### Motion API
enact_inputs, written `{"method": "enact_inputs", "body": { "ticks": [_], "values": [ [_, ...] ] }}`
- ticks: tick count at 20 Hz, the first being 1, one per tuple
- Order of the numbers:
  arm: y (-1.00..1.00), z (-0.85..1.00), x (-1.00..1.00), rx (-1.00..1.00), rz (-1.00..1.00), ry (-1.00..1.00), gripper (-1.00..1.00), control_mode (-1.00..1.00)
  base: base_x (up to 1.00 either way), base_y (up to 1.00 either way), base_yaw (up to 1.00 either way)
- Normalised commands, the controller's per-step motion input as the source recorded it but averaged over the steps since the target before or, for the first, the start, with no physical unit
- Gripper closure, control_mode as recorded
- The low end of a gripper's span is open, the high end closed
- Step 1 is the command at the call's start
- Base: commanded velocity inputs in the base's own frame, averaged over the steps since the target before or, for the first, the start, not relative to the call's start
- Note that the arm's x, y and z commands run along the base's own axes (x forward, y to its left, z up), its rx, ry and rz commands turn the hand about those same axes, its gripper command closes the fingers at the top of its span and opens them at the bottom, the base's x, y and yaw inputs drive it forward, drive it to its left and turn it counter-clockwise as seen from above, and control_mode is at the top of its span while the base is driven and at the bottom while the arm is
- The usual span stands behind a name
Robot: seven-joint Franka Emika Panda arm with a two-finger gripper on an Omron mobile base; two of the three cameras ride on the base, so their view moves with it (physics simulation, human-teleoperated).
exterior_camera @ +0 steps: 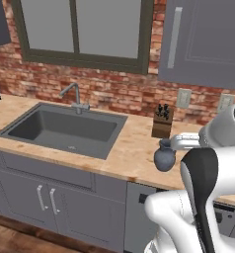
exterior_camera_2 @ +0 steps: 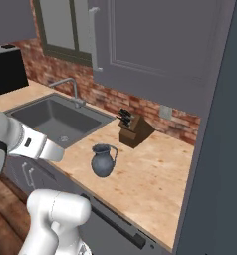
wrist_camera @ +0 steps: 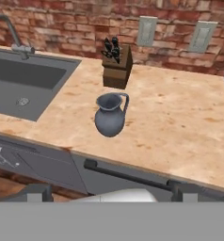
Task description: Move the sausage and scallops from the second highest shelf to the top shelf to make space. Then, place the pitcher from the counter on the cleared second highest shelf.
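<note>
In the left base view the robot's white arm covered the pitcher at its 3 o'clock side, so its handle could not be seen there. The counter ran under the arm and off the frame at 3 o'clock. The knife block carried dark handles too small to count. In the hand view the sink was cut off at 9 o'clock, and the faucet was cropped at 10 o'clock.
</note>
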Motion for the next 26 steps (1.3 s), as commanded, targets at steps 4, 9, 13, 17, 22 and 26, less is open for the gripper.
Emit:
{"method": "enact_inputs", "body": {
  "ticks": [4,9,13,17,22,26],
  "values": [
    [0.0,0.0,0.18,0.0,0.0,0.0,-1.0,-1.0,0.22,0.0,0.0],
    [-0.17,-0.2,0.35,0.0,0.08,0.08,-1.0,-1.0,0.0,0.0,0.0],
    [-0.16,-0.3,0.51,0.0,0.25,0.12,-1.0,-1.0,0.0,0.0,0.0],
    [-0.29,-0.3,0.51,0.0,0.34,0.09,-1.0,-1.0,0.0,0.0,0.0],
    [-0.38,-0.29,0.45,0.0,0.35,0.03,-1.0,-1.0,0.0,0.0,0.0],
    [-0.59,-0.33,0.25,0.0,0.32,0.0,-1.0,-1.0,0.0,0.0,0.0]
  ]
}}
